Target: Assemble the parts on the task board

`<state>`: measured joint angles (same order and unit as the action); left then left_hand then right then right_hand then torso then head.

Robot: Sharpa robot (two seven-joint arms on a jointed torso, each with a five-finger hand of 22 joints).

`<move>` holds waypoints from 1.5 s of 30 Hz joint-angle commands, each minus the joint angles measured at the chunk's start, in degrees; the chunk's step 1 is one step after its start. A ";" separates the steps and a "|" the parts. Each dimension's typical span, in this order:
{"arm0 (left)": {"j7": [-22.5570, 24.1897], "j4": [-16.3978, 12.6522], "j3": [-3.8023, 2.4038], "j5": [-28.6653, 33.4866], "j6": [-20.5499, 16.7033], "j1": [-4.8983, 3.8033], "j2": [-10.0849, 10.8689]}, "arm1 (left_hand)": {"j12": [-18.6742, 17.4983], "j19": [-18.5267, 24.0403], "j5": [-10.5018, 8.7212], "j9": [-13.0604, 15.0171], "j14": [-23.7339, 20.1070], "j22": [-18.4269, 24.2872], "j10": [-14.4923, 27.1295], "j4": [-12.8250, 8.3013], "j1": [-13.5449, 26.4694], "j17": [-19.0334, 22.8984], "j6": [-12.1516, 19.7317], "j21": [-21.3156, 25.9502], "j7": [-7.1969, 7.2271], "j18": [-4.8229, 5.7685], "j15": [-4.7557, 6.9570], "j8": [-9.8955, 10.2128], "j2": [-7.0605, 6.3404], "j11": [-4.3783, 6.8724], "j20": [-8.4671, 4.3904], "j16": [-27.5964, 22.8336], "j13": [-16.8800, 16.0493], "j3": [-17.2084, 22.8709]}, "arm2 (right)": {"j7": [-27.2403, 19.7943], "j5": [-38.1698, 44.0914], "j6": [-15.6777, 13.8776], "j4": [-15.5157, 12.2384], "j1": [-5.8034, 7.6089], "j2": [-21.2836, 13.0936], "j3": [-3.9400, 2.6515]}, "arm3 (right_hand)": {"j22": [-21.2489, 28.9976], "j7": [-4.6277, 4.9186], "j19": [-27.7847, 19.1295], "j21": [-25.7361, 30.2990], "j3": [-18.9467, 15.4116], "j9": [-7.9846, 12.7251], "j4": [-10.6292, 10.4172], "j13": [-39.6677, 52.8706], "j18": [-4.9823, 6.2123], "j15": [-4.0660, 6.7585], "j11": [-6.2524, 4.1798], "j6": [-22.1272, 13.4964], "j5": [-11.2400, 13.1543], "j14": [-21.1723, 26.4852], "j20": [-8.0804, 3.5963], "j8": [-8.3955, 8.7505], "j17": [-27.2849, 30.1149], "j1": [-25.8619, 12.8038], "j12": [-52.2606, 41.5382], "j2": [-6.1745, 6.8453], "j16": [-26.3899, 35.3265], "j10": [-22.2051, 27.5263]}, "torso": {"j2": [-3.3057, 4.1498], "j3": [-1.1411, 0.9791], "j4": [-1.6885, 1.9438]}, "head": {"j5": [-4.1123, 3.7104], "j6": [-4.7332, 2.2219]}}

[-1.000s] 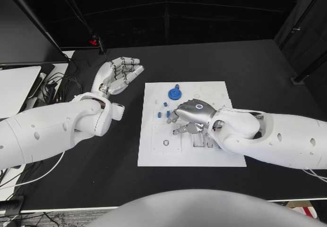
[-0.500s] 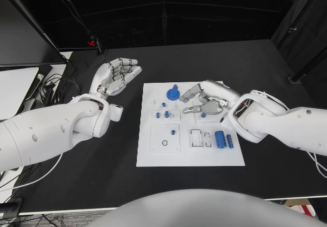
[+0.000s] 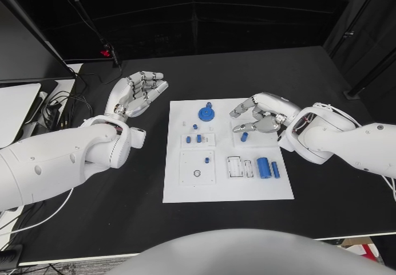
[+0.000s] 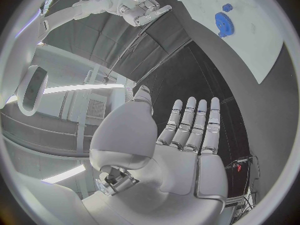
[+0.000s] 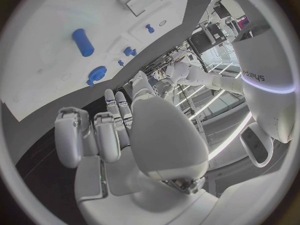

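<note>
The white task board (image 3: 227, 189) lies in the middle of the table. On it are a blue gear (image 3: 206, 113) at the far end, several small blue pegs (image 3: 194, 138) to its left side, and a blue cylinder (image 3: 264, 167) beside a thin peg (image 3: 276, 170) near the right edge. My right hand (image 3: 262, 114) hovers over the board's far right part with fingers curled, and a small blue part (image 3: 244, 137) sits on the board just below its fingertips. My left hand (image 3: 136, 94) is raised left of the board, flat and empty, palm and straight fingers (image 4: 187, 130) together. The right wrist view shows the cylinder (image 5: 82, 41) and gear (image 5: 97, 74).
A white device (image 3: 16, 103) and cables (image 3: 58, 106) lie at the table's left edge. Bare black table surrounds the board on the near, far and right sides. Rectangular slots (image 3: 239, 167) are open beside the cylinder.
My right hand has lifted off the middle of the board and drawn back to its far right part, uncovering the slots, cylinder and peg. The left hand has stayed put.
</note>
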<state>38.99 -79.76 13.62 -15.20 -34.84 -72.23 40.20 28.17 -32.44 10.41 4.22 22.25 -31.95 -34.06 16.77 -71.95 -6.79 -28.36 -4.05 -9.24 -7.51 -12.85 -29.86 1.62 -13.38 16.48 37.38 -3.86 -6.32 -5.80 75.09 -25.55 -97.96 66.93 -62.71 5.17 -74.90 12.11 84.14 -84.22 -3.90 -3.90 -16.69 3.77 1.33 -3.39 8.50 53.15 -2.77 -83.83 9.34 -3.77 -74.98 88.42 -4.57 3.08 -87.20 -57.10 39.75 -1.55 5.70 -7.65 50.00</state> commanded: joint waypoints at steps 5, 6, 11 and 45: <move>2.80 0.03 -0.05 0.04 0.34 -0.04 -0.01 | 0.23 -0.32 0.35 -0.05 -0.38 0.08 0.34 -0.02 0.30 0.05 0.36 -0.28 -6.54 0.24 -0.10 -0.27 0.32 -0.05 0.09 0.35 0.09 -0.28 | 8.48 11.11 6.65 0.34 0.03 0.29 0.00 | -12.05 -0.21 1.99 0.59 1.59 -0.15 -0.06 0.15 0.51 -0.17 -0.17 0.10 0.05 -4.47 0.26 -0.51 -7.46 -1.09 -1.00 1.33 0.53 -0.03 | 0.05 -0.04 -0.01 | -0.18 0.00; 2.79 0.04 -0.05 0.04 0.33 -0.03 0.01 | 0.23 -0.32 0.35 -0.05 -0.38 0.08 0.34 -0.02 0.30 0.05 0.36 -0.28 -6.54 0.24 -0.10 -0.27 0.32 -0.05 0.09 0.35 0.09 -0.28 | 9.02 11.47 7.15 0.29 0.02 0.33 0.00 | -11.98 -0.22 1.92 0.71 1.78 -0.14 -0.06 0.17 0.54 -0.13 -0.21 0.10 0.05 -4.42 0.23 -0.52 -7.22 -1.31 -1.18 1.47 0.63 -0.19 | 0.04 -0.03 -0.03 | -0.20 0.00; 2.77 0.12 -0.05 0.04 0.33 0.00 0.05 | 0.26 -0.33 0.37 -0.06 -0.38 0.10 0.34 -0.04 0.28 0.09 0.37 -0.28 -6.54 0.24 -0.10 -0.30 0.39 -0.05 0.09 0.39 0.09 -0.28 | 11.45 13.11 9.03 0.14 -0.03 0.54 0.01 | -11.81 -0.34 1.74 1.05 2.33 -0.15 -0.04 0.20 0.63 0.01 -0.37 0.24 0.05 -4.30 0.12 -0.59 -6.70 -1.77 -1.66 1.84 0.86 -0.71 | 0.02 -0.03 -0.03 | -0.30 0.00; 2.70 0.23 -0.05 0.04 0.44 0.09 0.00 | 0.50 -0.36 0.50 -0.08 -0.35 0.21 0.31 -0.08 0.12 0.26 0.37 -0.29 -6.53 0.25 -0.10 -0.52 0.69 -0.04 0.09 0.60 0.06 -0.36 | 19.24 18.81 14.39 0.32 -0.18 2.61 0.02 | -11.72 -3.23 1.85 1.16 4.94 -0.70 0.11 -0.12 0.64 2.35 -3.18 7.22 0.09 -4.46 -2.00 -3.11 -6.85 2.56 -4.07 -0.14 0.74 -8.89 | 0.02 -0.03 0.02 | -0.57 0.00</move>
<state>38.99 -79.51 13.62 -15.20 -34.78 -72.06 40.23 28.40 -32.44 10.63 4.23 22.26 -31.82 -34.07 16.77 -71.80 -6.63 -28.37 -4.05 -9.24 -7.51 -12.85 -30.12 1.78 -13.38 16.48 37.59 -3.87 -6.32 12.13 93.06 -12.26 -97.48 66.70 -60.18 5.20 -74.90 8.90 84.03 -83.10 0.66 -4.51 -16.54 3.71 1.32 -1.51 5.21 60.06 -2.77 -84.04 7.77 -6.63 -74.99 90.50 -8.37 2.98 -86.54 -65.55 39.78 -1.57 5.70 -8.17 50.00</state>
